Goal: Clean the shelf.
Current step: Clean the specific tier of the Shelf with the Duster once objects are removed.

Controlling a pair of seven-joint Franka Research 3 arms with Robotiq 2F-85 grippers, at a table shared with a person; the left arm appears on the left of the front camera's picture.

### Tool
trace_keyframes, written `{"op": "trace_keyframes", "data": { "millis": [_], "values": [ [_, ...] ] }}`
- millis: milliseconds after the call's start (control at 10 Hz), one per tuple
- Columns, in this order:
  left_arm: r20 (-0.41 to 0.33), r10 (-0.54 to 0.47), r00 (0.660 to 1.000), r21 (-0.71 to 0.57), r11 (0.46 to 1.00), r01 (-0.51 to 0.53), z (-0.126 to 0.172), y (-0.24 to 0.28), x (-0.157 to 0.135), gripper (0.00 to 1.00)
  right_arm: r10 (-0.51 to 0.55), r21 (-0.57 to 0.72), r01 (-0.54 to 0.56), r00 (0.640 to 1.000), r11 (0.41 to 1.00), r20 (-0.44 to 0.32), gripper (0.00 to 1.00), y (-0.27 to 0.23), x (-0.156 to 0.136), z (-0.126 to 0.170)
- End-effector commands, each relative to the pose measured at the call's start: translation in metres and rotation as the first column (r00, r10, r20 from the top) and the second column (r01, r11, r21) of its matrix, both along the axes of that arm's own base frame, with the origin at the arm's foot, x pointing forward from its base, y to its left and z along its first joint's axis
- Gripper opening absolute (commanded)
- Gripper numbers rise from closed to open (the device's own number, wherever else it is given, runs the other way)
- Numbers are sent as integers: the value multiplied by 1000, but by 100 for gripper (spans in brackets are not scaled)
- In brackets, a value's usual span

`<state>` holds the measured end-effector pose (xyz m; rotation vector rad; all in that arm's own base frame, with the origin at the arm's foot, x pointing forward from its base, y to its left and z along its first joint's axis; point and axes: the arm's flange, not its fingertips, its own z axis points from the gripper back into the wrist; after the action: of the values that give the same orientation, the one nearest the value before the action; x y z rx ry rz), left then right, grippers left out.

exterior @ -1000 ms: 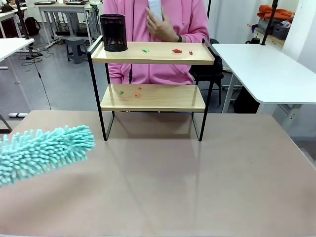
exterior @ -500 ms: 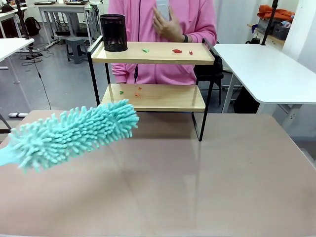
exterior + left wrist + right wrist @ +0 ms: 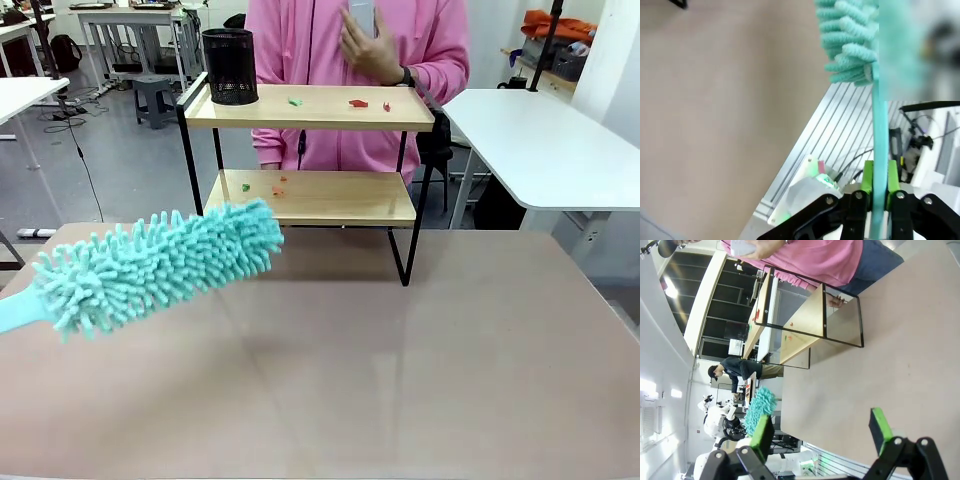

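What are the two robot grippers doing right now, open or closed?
Left gripper: jaws closed on the handle of the teal duster.
Right gripper: jaws open, holding nothing.

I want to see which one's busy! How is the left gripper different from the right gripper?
The left gripper is shut; the right gripper is open. The left gripper holds the teal duster by its handle; the right gripper holds nothing. Both have green pads.

The handle of my duster is cut off at the front view's left edge; its head blurs at my left wrist view's upper right. The scraps on the shelf are too small to name.
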<state>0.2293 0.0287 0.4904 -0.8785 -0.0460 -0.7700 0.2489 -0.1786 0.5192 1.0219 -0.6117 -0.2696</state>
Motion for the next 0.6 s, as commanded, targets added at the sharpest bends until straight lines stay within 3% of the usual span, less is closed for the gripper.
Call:
{"op": "trace_keyframes", "data": {
  "millis": [0,500],
  "values": [
    [42,91,995,-50,995,-89,-6,-35,-2,13,7,0,-7,999,1000,31,100,1,2,1],
    [76,242,967,16,970,-243,-5,-73,-5,13,7,0,-7,999,1000,31,100,1,2,1]
  ]
}}
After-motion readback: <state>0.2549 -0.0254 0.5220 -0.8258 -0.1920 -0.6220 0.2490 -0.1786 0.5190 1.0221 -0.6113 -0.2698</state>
